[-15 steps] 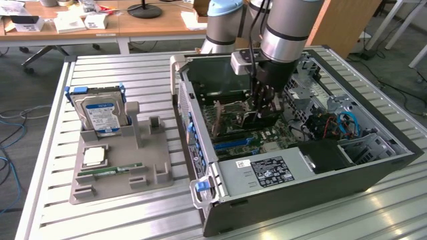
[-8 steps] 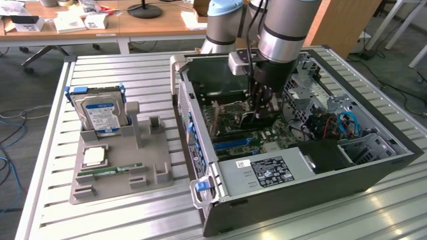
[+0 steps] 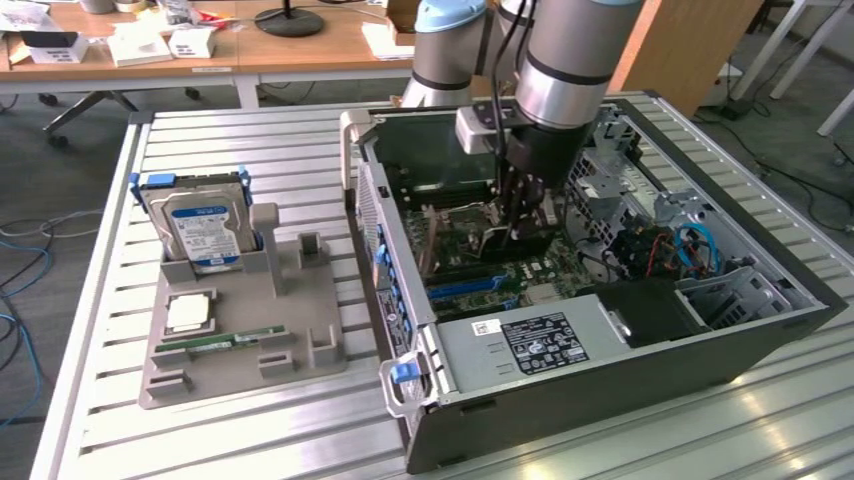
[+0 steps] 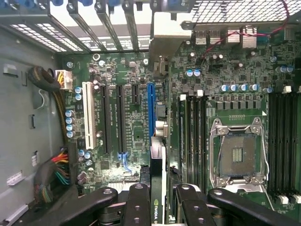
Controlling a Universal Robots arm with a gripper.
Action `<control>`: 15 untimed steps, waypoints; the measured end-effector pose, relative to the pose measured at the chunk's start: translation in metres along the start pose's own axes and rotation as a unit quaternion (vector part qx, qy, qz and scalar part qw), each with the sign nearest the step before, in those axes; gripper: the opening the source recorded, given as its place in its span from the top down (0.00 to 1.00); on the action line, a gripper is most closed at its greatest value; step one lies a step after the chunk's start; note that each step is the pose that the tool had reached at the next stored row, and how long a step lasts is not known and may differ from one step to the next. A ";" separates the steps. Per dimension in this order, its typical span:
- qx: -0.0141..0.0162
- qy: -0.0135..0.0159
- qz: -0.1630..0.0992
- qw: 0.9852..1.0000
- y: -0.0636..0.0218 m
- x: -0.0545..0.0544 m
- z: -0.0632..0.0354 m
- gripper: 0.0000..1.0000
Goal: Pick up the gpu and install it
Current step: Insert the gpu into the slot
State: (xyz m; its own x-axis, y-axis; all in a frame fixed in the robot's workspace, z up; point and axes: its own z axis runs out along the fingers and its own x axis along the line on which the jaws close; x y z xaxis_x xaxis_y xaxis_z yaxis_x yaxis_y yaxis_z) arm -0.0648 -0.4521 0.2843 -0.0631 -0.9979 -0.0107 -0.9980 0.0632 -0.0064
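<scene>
End effector [image 4: 157, 200] part-closed, clamped on the gpu [image 4: 156, 188]. The card is held on edge, likely so its contact edge faces down. It hangs inside the open computer case [image 3: 747, 330], close over the motherboard [image 4: 131, 132], lined up with the blue slot [image 4: 150, 106]. Not yet seated, I judge. Parts tray [image 3: 240, 340] sits well apart on the tabletop [image 3: 267, 140].

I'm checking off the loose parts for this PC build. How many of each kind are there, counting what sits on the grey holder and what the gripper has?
hard drive: 1
processor: 1
memory stick: 1
gpu: 1, held in the gripper over the motherboard
Total: 4
</scene>
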 end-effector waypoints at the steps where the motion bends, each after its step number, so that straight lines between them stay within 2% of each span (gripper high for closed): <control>1: 0.000 0.000 0.000 1.000 0.0002 0.001 0.0000 0.74; 10: 0.001 0.000 0.000 1.000 0.0019 0.009 -0.0001 0.74; 15: 0.001 -0.001 0.000 1.000 0.0021 0.010 -0.0001 0.74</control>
State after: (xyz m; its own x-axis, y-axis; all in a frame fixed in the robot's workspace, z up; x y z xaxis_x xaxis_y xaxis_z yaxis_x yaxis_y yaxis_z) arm -0.0675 -0.4617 0.2843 -0.0627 -0.9980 -0.0119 -0.9980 0.0629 -0.0091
